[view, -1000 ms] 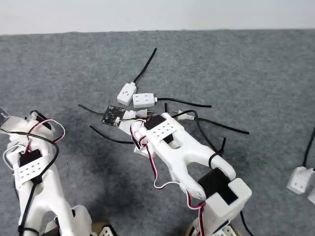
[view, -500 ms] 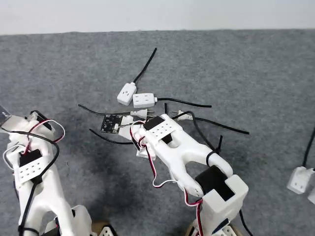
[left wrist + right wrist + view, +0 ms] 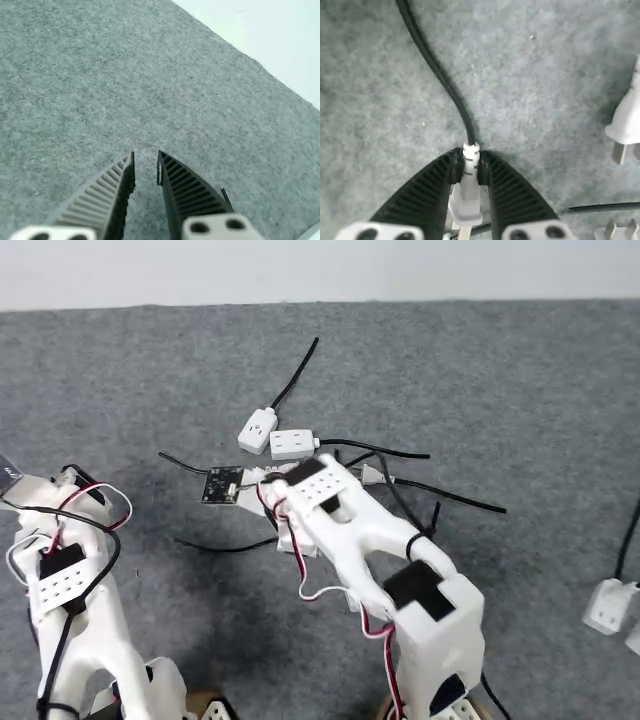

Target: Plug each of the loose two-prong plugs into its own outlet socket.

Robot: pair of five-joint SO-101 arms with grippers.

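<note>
Right arm (image 3: 345,525) stretches to mid-bench, and its jaws are clamped tight on the held plug (image 3: 466,200), a white two-prong plug gripped by the body at its cord end. The strain relief pokes out just past the jaw tips, and the black cord (image 3: 437,70) runs away from them in a curve over the grey felt bench (image 3: 520,380). The prongs are mostly out of frame, so I can't tell which way they face. A second plug (image 3: 626,122), white with prongs showing, lies loose on the felt off to one side of the jaws, apart from them. A third plug (image 3: 612,231) is partly cut off at the frame edge. In the high view, two white outlet sockets sit side by side and touching just beyond the right arm's tip: the angled socket (image 3: 257,430) with a cord leading to the far side, and the flat socket (image 3: 293,444) with a cord trailing right. Neither has a plug in it. Another socket block (image 3: 607,606) sits at the bench's right edge, well apart. Left arm (image 3: 65,585) is at the near left corner. Its jaws are parted by a narrow gap with nothing in them, over bare felt.
</note>
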